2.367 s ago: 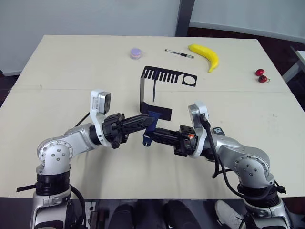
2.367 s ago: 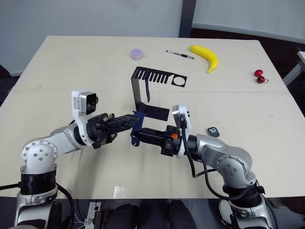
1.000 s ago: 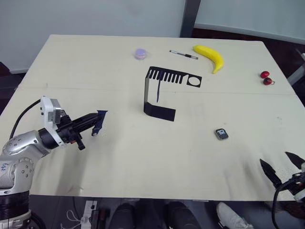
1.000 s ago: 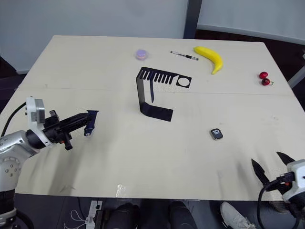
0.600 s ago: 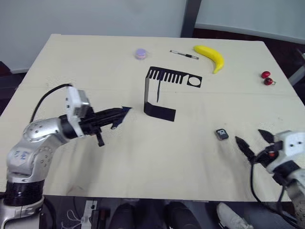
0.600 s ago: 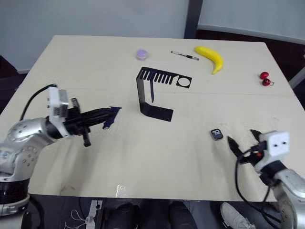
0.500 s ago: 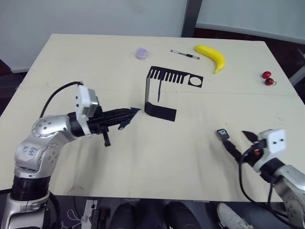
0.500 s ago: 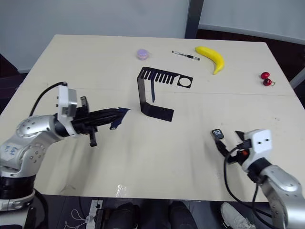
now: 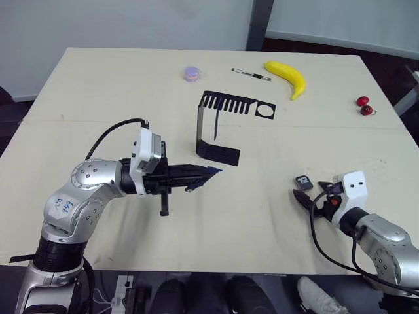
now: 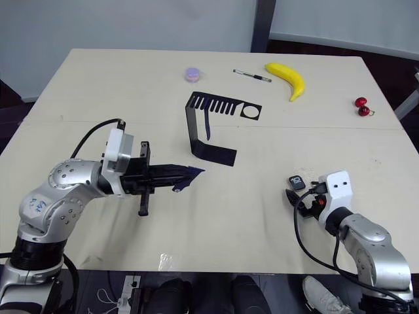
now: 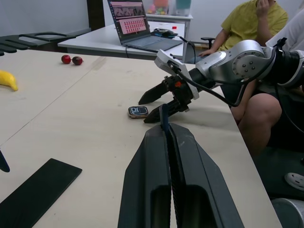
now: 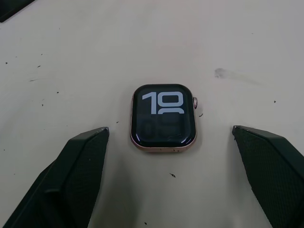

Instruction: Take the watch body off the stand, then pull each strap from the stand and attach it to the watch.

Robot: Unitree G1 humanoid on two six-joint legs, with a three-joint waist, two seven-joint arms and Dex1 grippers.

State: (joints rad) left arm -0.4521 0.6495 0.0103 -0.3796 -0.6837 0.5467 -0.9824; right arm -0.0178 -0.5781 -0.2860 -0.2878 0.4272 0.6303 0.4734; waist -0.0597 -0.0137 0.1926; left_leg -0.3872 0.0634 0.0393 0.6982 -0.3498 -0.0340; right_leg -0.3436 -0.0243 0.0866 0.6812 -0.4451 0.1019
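Head camera first: the stand [image 9: 216, 127] sat mid-surface, a bit toward the far side, with one strap [image 9: 215, 124] hanging from its slotted top arm. The left gripper [image 9: 211, 174] hovered just near of the stand's foot, jaws clenched on the other strap [image 9: 208, 175], a dark blue one. Over on the right, the watch body [image 9: 302, 182] lay flat on the surface [image 9: 118, 85], with the right gripper [image 9: 309, 195] right beside it on the near side, jaws released. Banana [image 9: 286, 76], pen [image 9: 249, 74], a small purple thing [image 9: 190, 72] and cherries [image 9: 362, 104] sat along the far edge.

Left wrist cam: jaws pinched together, the strap's end [image 11: 164, 117] poking up between them, the watch body [image 11: 138, 112] further off.

Right wrist cam: the watch body [image 12: 163, 118] lay screen up between the wide-spread fingers [image 12: 66, 183], touching neither.
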